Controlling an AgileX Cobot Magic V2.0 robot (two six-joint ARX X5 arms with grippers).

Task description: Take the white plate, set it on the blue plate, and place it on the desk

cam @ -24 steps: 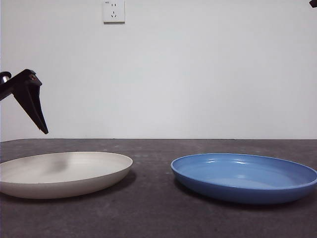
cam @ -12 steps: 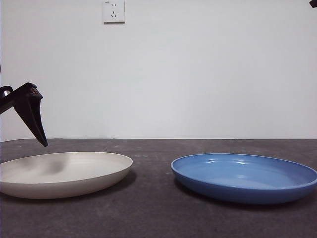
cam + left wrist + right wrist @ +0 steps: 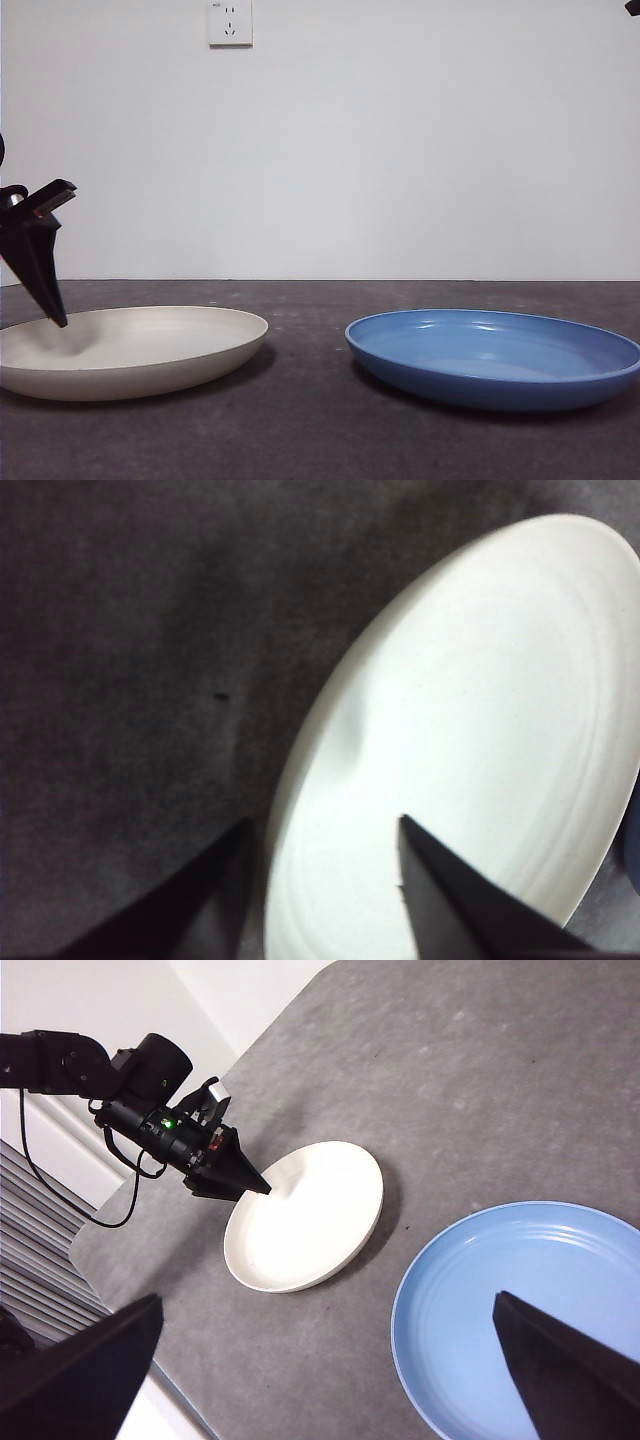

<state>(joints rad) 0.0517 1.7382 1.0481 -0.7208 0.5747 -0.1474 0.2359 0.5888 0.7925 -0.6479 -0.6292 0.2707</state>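
Observation:
The white plate lies on the desk at the left, and the blue plate lies apart from it at the right. My left gripper hangs low over the white plate's left rim. In the left wrist view it is open, one jaw over the white plate and the other over the desk, nothing held. My right gripper is open, high above both plates, and shows in the front view only as a black tip.
A wall socket sits high on the white wall behind. In the right wrist view the left arm with its cable reaches in from the desk's rounded corner, where the desk ends.
My left gripper has come down to just over the white plate's left rim. The plates and the right arm have not moved.

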